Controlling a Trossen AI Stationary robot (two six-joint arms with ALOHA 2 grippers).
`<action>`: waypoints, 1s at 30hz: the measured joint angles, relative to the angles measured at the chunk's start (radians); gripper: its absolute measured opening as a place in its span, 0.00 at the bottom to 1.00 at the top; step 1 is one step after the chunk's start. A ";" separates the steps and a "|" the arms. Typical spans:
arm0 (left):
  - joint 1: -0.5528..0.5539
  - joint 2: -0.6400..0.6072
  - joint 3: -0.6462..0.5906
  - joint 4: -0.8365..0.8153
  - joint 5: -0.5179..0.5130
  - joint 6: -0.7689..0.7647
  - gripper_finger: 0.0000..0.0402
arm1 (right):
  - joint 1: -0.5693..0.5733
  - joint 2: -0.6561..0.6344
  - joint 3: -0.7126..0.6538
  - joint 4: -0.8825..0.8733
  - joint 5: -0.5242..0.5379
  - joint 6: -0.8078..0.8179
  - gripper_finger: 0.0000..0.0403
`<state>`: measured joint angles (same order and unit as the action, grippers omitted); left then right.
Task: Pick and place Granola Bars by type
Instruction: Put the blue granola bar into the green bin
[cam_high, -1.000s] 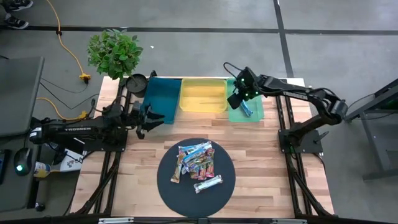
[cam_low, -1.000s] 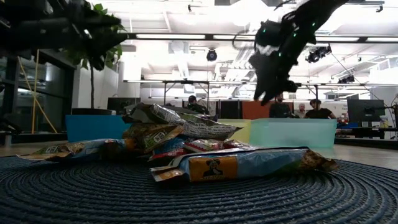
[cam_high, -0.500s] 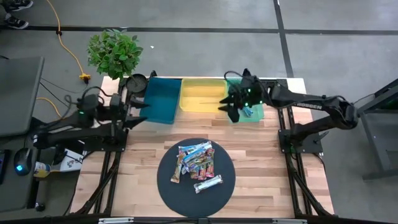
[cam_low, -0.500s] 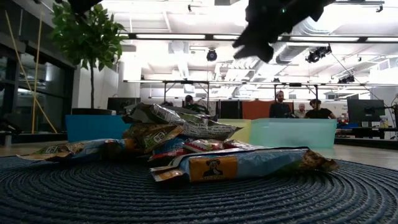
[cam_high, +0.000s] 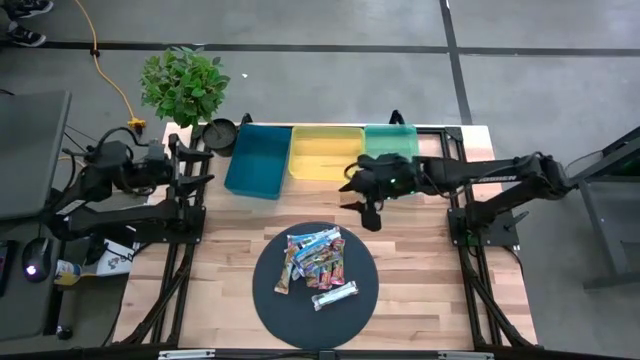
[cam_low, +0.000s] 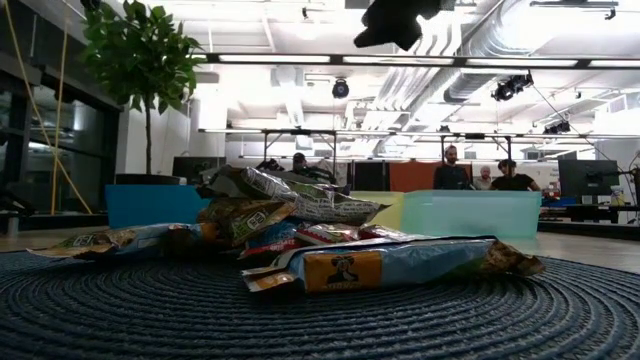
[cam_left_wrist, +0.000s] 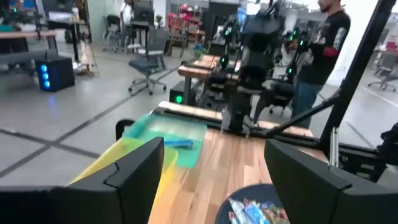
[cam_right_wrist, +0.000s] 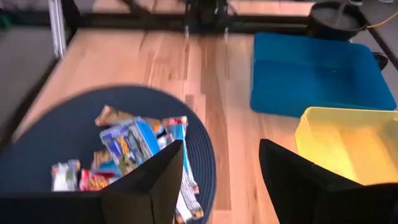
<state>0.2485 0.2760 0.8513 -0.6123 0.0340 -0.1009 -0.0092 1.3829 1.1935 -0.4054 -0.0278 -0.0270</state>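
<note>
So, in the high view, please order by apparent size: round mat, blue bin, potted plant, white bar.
1. Round mat.
2. Blue bin and potted plant look alike; unranked.
3. White bar.

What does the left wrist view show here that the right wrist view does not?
Only the left wrist view shows the green bin with a blue bar lying in it, the right arm reaching over the table, and a person standing beyond it. Only the right wrist view shows the blue bin, which looks empty, and the black pot behind it. Both show the yellow bin, the wooden table and the pile of granola bars on the round dark mat.
</note>
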 joint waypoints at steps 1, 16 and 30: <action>0.000 0.001 0.000 -0.011 -0.002 0.000 0.68 | 0.011 0.024 0.032 -0.035 0.010 -0.012 0.49; 0.000 0.001 0.000 -0.027 -0.046 0.000 0.68 | 0.128 0.417 0.341 -0.309 -0.079 -0.086 0.49; 0.000 0.001 0.000 -0.019 -0.070 0.007 0.68 | 0.151 0.518 0.344 -0.156 -0.076 -0.098 0.49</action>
<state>0.2485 0.2768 0.8509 -0.6312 -0.0361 -0.0940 0.1414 1.9011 1.5373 -0.5611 -0.1036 -0.1246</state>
